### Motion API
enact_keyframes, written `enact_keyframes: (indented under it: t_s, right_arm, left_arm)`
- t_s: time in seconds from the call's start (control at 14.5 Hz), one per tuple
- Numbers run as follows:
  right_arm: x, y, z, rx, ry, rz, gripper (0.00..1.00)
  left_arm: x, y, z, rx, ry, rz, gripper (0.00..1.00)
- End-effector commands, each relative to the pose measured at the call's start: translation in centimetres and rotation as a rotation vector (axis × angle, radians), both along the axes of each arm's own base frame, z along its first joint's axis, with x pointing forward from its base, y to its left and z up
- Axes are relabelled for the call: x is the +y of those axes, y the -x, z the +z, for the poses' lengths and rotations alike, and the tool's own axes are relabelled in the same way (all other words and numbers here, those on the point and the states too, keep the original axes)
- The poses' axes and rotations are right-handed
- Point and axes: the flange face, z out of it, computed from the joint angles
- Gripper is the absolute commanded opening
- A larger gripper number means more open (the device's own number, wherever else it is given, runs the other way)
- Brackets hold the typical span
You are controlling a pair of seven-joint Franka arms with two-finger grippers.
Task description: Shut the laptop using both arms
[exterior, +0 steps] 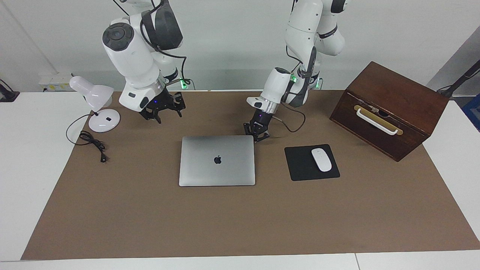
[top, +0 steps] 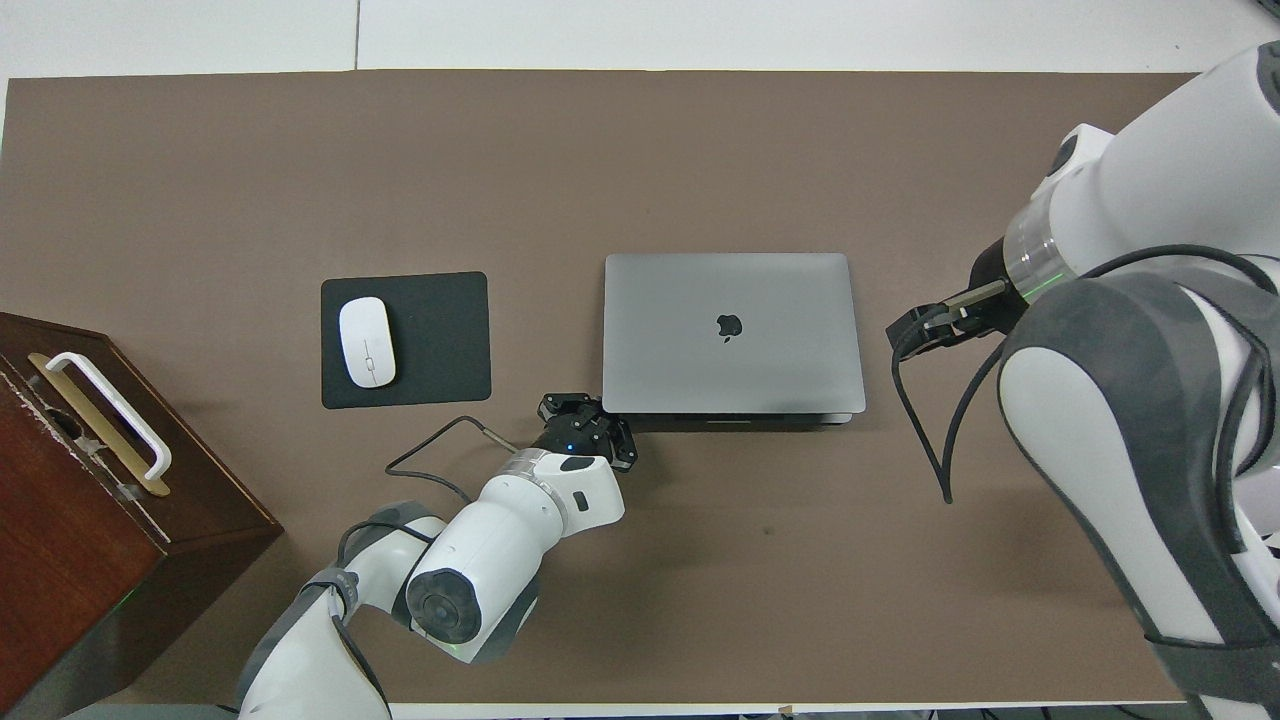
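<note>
The silver-grey laptop (exterior: pixel 216 160) lies flat on the brown mat with its lid down and the dark apple logo up. It also shows in the overhead view (top: pixel 730 330), where a thin strip of the base shows under the lid's edge nearer to the robots. My left gripper (exterior: pixel 257 133) is low at the laptop's corner nearer to the robots, toward the left arm's end. Its fingers look open and empty; contact with the lid is unclear. It also shows in the overhead view (top: pixel 590 428). My right gripper (exterior: pixel 164 108) is raised over the mat beside the lamp, apart from the laptop, open and empty.
A black mouse pad (exterior: pixel 298 168) with a white mouse (exterior: pixel 321 159) lies beside the laptop toward the left arm's end. A brown wooden box (exterior: pixel 390 108) with a white handle stands past it. A white desk lamp (exterior: pixel 98 108) and its black cord (exterior: pixel 92 142) are at the right arm's end.
</note>
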Motion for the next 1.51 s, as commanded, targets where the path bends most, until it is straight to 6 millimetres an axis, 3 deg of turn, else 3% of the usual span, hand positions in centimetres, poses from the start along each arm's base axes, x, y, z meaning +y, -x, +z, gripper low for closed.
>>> enact_keyframes:
  t_s: [0.0, 0.21, 0.55, 0.83, 1.1, 1.24, 1.31, 1.38, 1.45]
  right_arm:
    - [-0.9, 1.5, 1.7, 0.003, 0.023, -0.021, 1.0]
    - [-1.8, 2.8, 2.7, 0.031, 0.033, -0.034, 1.0]
    - [-4.9, 2.3, 2.1, 0.038, 0.024, -0.084, 1.0]
    - [-5.1, 2.2, 2.0, 0.04, 0.016, -0.09, 1.0]
    - [-5.4, 2.2, 2.1, 0.039, 0.019, -0.105, 1.0]
    - [-7.2, 1.2, 2.1, -0.006, 0.01, -0.136, 1.0]
    - [-7.5, 1.1, 1.9, -0.013, 0.023, -0.136, 1.0]
    - [-7.7, 1.0, 1.8, -0.007, 0.026, -0.139, 1.0]
    - [-7.7, 0.9, 1.7, -0.005, 0.034, -0.136, 1.0]
  left_arm:
    - [1.5, 1.7, 0.8, 0.042, -0.009, 0.022, 0.0]
    - [1.5, 2.0, 2.7, 0.092, -0.021, 0.031, 0.0]
    - [3.6, 2.1, 8.4, 0.247, -0.126, 0.024, 0.0]
    - [5.5, 1.4, 12.7, 0.332, -0.179, 0.026, 0.0]
    - [8.5, -0.5, 18.3, 0.436, -0.227, 0.063, 0.0]
    - [10.0, -1.5, 19.8, 0.46, -0.27, 0.038, 0.0]
    - [11.2, -2.4, 20.7, 0.454, -0.303, 0.043, 0.05]
    - [12.1, -3.0, 21.4, 0.455, -0.322, 0.057, 0.31]
    - [12.7, -3.3, 21.9, 0.468, -0.329, 0.067, 0.99]
